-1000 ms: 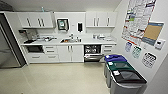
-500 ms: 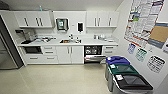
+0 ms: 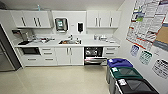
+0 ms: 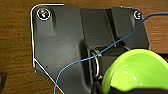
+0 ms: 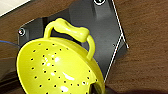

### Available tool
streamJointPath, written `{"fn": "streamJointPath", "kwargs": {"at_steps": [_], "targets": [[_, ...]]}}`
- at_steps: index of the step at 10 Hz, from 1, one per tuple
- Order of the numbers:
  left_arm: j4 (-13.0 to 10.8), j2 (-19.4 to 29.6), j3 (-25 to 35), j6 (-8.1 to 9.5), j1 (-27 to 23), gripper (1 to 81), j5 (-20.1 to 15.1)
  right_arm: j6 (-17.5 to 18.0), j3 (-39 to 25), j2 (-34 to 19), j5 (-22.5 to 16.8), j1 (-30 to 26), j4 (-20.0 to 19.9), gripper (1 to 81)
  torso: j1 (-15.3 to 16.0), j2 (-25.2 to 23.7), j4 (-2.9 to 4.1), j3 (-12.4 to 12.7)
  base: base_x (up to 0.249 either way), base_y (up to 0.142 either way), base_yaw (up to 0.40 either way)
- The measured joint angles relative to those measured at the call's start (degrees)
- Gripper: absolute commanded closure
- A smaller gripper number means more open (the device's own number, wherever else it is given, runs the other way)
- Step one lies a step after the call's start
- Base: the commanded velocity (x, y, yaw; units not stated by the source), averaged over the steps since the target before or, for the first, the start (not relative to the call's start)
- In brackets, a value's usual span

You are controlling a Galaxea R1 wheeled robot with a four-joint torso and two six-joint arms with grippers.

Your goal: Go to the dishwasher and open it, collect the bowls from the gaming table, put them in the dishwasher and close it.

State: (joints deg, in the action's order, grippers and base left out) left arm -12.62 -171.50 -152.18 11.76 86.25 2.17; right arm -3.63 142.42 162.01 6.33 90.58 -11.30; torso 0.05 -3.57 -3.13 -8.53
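The dishwasher (image 3: 93,55) stands open under the white counter, its steel door (image 3: 95,60) folded down and dark racks showing inside. In the left wrist view a smooth lime-green bowl (image 4: 136,71) sits in my left gripper (image 4: 117,89), over the robot's dark plate. A lime-yellow bowl (image 5: 56,68) with small holes and a looped handle fills much of the right wrist view, held at its rim by my right gripper (image 5: 96,88). The gaming table is out of view.
White cabinets and drawers (image 3: 47,53) flank a sink (image 3: 70,42); a steel fridge (image 3: 6,53) stands far left. Three lidded bins (image 3: 125,75) line the right wall under posters. Pale floor (image 3: 57,77) lies between me and the dishwasher.
The whole head picture has shifted a little as the camera moves; the counter and dishwasher sit slightly lower and larger. Nothing in the kitchen itself has moved.
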Motion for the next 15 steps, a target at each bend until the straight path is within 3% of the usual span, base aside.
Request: {"fn": "streamJointPath", "kwargs": {"at_steps": [15], "targets": [[-0.02,-0.06,-0.02,0.0,-0.04,81.1,0.06,0.0,-0.11,0.22,0.01,-0.59,0.01,81.1,0.0,0.0,0.0,-0.02,0.15,0.0,0.0]]}}
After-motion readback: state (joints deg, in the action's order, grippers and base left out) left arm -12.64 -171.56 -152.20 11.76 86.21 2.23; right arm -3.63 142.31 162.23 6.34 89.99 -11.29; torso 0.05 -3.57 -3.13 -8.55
